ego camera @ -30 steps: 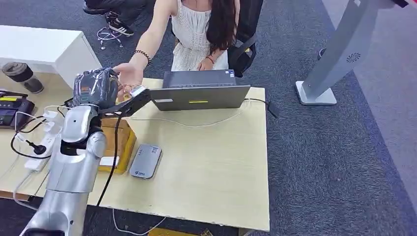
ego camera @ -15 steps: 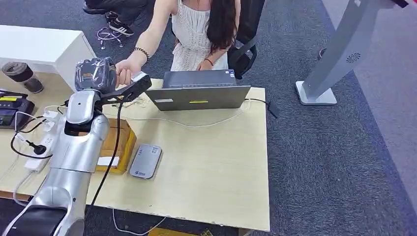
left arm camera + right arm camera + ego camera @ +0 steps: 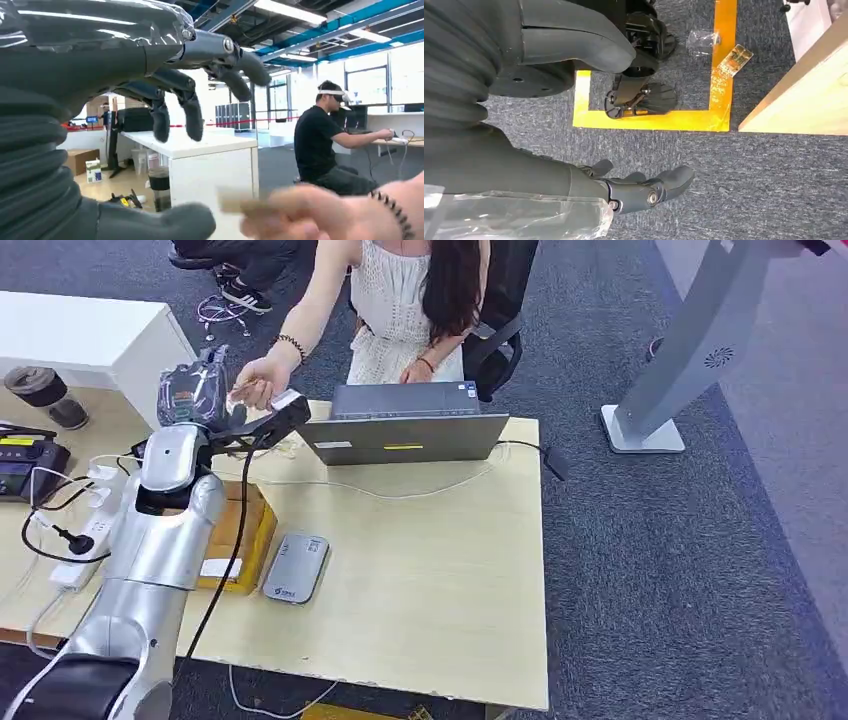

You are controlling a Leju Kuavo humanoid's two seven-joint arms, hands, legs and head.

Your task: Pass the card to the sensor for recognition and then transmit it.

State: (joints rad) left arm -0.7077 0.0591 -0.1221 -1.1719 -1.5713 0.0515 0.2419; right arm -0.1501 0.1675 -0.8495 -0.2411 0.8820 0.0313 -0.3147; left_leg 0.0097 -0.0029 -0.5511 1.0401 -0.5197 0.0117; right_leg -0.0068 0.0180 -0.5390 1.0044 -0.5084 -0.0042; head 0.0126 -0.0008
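The left hand (image 3: 150, 100) is raised past the far left corner of the desk (image 3: 440, 560), fingers (image 3: 192, 117) spread and curved, thumb (image 3: 155, 222) apart below them, nothing held. The card (image 3: 237, 202) sits just beyond the thumb, pinched in the person's hand (image 3: 310, 215), which reaches across from behind the laptop (image 3: 405, 435). In the left wrist view the card is blurred and seen nearly edge-on; its long axis seems to run from the person's fingers toward the robot's palm, free end pointing into the gap between thumb and fingers. The right hand (image 3: 644, 192) hangs over the carpet, fingers nearly straight, empty.

Risks, as I judge them: the handover looks settled on the person's side, but a stray closing of the fingers could catch the card, or it could be let go too soon and fall beside the desk
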